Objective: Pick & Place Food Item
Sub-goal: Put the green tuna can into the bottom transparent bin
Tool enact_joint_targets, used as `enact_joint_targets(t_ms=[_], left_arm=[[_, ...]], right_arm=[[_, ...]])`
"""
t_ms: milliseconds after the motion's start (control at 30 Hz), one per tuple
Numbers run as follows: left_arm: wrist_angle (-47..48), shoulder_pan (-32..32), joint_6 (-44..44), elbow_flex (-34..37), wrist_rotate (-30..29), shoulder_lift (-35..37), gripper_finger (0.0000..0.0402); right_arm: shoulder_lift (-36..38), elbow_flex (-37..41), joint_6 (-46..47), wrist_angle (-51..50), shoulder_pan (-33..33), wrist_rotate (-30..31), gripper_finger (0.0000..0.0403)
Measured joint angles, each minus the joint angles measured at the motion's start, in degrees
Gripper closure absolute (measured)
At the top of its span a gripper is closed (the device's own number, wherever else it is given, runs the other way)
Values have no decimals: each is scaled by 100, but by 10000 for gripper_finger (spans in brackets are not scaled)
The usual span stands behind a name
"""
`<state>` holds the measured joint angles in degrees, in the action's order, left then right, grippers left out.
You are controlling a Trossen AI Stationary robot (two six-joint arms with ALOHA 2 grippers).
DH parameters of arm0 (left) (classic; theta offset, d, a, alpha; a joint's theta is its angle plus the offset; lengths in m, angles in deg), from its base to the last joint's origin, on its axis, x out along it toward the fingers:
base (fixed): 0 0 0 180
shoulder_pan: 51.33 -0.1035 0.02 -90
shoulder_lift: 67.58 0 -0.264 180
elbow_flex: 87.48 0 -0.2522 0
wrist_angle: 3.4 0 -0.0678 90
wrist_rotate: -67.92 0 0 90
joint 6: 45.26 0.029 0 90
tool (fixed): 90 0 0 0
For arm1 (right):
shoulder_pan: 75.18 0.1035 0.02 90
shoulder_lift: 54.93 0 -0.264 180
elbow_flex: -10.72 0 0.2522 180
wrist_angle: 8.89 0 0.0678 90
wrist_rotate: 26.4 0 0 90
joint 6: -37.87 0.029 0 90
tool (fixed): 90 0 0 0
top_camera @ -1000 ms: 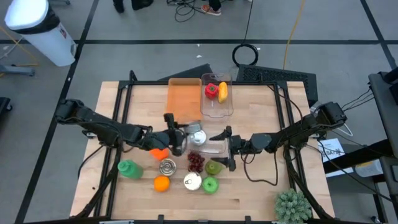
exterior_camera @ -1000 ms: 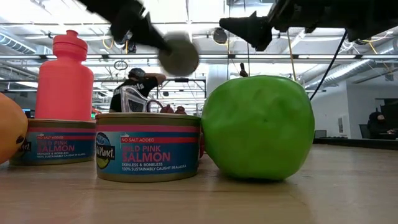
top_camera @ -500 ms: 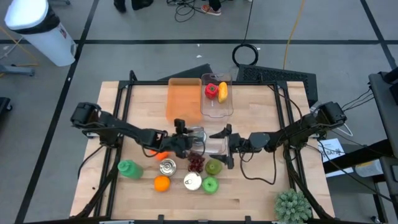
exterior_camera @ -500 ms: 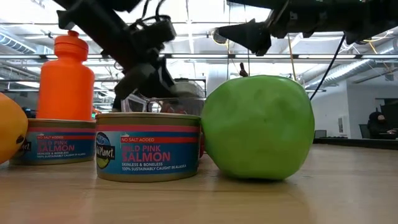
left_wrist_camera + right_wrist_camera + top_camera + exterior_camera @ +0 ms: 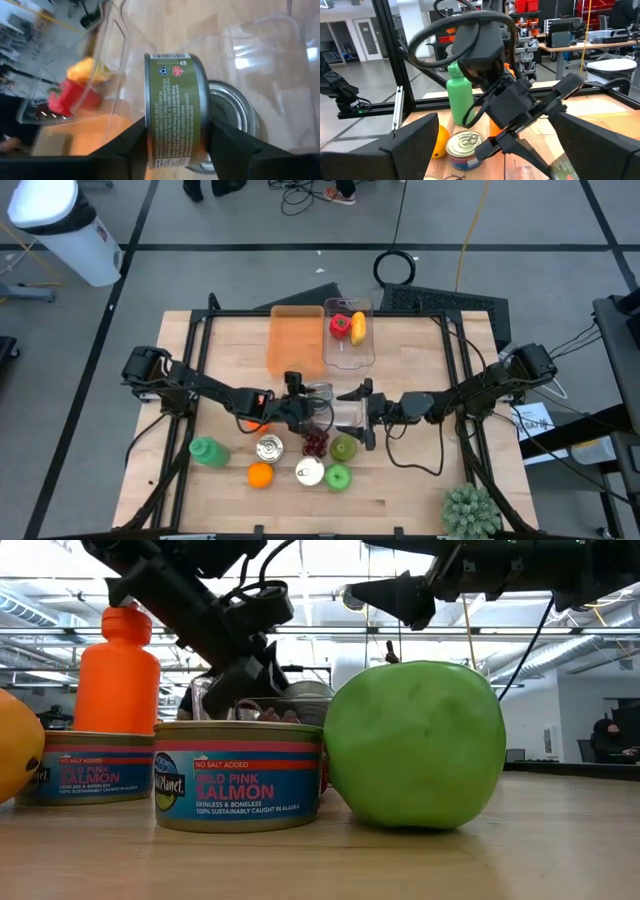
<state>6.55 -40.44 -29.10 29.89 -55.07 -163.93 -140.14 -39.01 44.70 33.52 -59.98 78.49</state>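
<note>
While the left gripper lowers a green-labelled can into a clear plastic container at the middle of the bench, its fingers clasp the can's sides, and a second can with a silver lid already lies just beneath it. The right gripper hovers at the container's other side with its fingers spread wide and grasping nothing.

Trouble, by this judgement, would come from that crowding: let go where it hangs, the can may land on the one below and tip or roll, or knock against the container's thin wall and shove the container along the bench. The two grippers are also close together over the container, so a careless withdrawal could bring them into contact. Red grapes and a green apple sit near the container and could be jostled.

From above, the arm covers the can, but the left wrist view shows it. Whether the can already touches the one below cannot be told. In the low view a salmon tin and the apple block the container's base.
</note>
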Motion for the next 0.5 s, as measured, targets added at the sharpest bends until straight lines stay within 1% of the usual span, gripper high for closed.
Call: enact_joint_targets(t_ms=[133,200,267,300,367,500], left_arm=[[40,-2,-447,11,-22,0,101],[17,-12,-716,11,-68,2,59],[4,-13,-899,9,-34,-2,27],[4,-21,-931,7,-3,-2,17],[2,-22,-949,7,18,-2,9],[1,-26,-876,7,22,-2,25]], right_arm=[[0,0,-1,-108,-5,0,23],[0,0,0,-130,-20,0,23],[0,0,0,-134,-26,0,23],[0,0,0,-134,-26,0,23],[0,0,0,-134,-26,0,23],[0,0,0,-133,-26,0,23]])
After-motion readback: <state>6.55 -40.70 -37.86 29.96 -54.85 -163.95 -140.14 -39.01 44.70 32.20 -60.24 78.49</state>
